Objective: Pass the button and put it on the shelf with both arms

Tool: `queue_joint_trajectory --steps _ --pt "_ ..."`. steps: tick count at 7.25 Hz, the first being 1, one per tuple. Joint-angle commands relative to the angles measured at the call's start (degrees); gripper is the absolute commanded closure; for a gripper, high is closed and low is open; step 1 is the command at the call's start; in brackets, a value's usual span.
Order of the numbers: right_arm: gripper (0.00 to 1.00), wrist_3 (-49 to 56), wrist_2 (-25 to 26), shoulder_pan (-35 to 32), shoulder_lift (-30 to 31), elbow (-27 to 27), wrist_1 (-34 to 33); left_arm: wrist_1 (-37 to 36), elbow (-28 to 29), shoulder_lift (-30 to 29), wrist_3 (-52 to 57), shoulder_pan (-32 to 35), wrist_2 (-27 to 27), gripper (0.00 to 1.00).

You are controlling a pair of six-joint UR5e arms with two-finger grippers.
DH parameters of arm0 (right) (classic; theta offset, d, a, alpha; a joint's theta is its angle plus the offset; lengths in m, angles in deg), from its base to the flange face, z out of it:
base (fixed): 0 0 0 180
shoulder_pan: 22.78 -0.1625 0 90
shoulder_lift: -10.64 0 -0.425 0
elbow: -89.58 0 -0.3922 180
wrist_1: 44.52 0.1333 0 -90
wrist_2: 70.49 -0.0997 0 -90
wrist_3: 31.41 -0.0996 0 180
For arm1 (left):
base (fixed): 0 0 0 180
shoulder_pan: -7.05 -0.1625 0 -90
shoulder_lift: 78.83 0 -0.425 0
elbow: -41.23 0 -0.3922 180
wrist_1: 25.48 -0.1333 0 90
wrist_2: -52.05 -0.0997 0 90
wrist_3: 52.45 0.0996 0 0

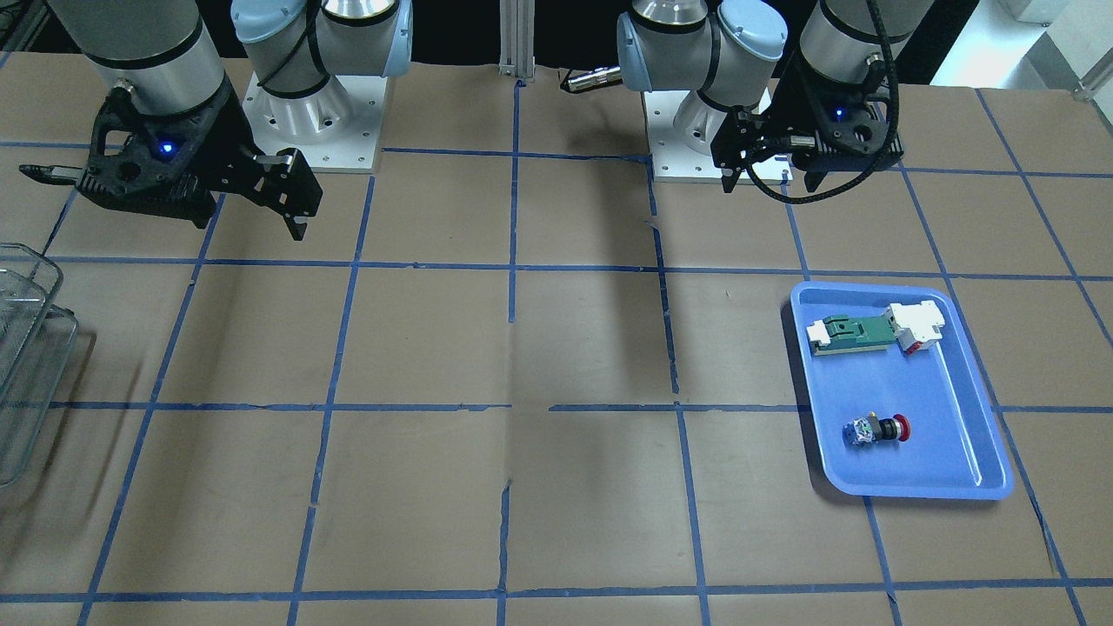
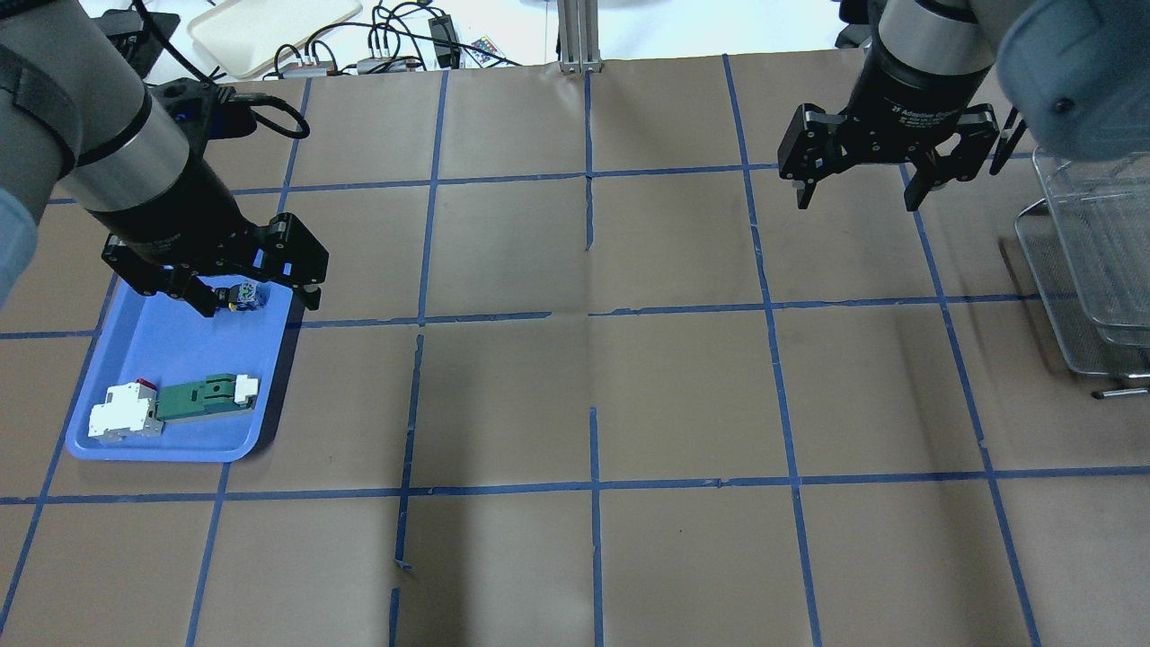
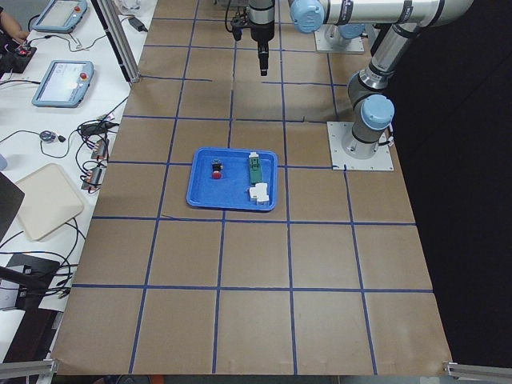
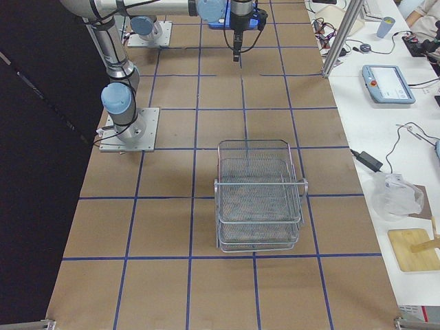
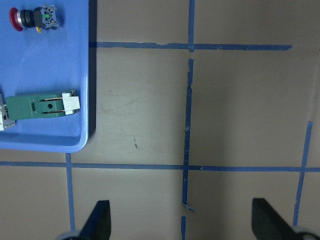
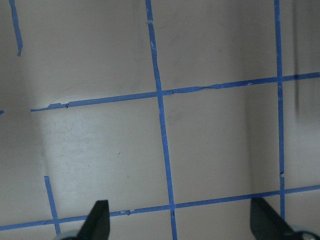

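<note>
Your button (image 1: 876, 429) lies on its side in the blue tray (image 1: 956, 469), on the robot's left part of the counter (image 2: 683, 395). Its red cap points to the tray's outer long rim & its blue-white block points to the counter's middle. It sits in the tray half farther from the robot's base, apart from the other parts.

The green-and-white part (image 1: 856, 333) & the white block w/ a red bit (image 1: 915, 326) lie end to end in the tray half nearer the base, touching each other.

The left gripper (image 2: 258, 298) hangs above the counter w/ its fingers (image 5: 97, 222) spread wide & released, nothing between them. In the overhead cam you see the button between the two fingers. The front cam puts this gripper back near the left arm's base plate, well clear of the tray. Its wrist cam shows both fingers over bare taped counter, w/ the tray off in the upper-left corner.

The right gripper (image 2: 856, 202) is spread & released too, gripping nothing. Its fingers (image 6: 97, 220) show only brown counter & blue tape lines beneath.

The shelf (image 4: 258, 196) stands upright at the counter's end on the robot's right, well apart from the tray & from both grippers.
</note>
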Motion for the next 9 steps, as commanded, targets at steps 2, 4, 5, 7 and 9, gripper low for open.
queue_joint_trajectory --steps 2,4,5,7,9 --pt "0.0 0.4 -1.7 0.0 -0.1 0.0 -1.8 0.0 0.0 -0.2 0.1 -0.2 -0.1 0.0" --pt "0.0 0.4 -1.4 0.1 -0.1 -0.1 -1.8 -1.7 0.0 -0.5 -0.1 -0.2 0.3 0.0" --pt "0.0 0.4 -1.7 0.0 0.0 -0.1 -1.8 -2.5 0.0 -0.9 -0.1 -0.2 -0.1 0.0" --pt "0.0 -0.3 -1.2 -0.1 0.0 -0.2 -1.5 -3.3 0.0 -1.1 -0.2 -0.7 -0.2 0.0" --pt "0.0 0.4 -1.3 0.0 0.0 -0.3 -2.0 -7.7 -0.1 -1.8 -1.2 -5.1 -0.2 0.0"
